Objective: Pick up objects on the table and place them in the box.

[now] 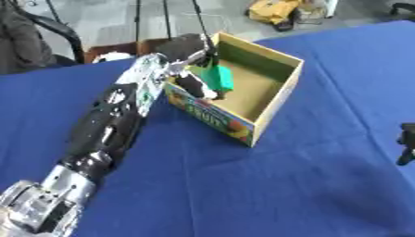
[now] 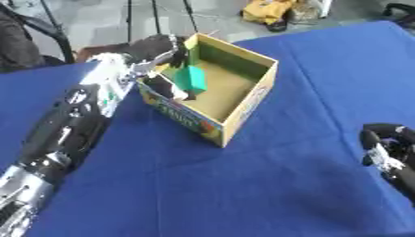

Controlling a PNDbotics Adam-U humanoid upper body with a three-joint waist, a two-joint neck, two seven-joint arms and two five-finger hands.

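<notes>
The left hand holds a green object in curled fingers above the cardboard box; the right hand rests far aside, its fingers unclear

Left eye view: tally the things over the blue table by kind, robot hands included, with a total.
Cardboard box, open on the table: 1
Green object, held over the box by the left hand: 1
Robot hands: 2, the left hand at the box's rim, the right hand near the right edge
Total: 4
</notes>
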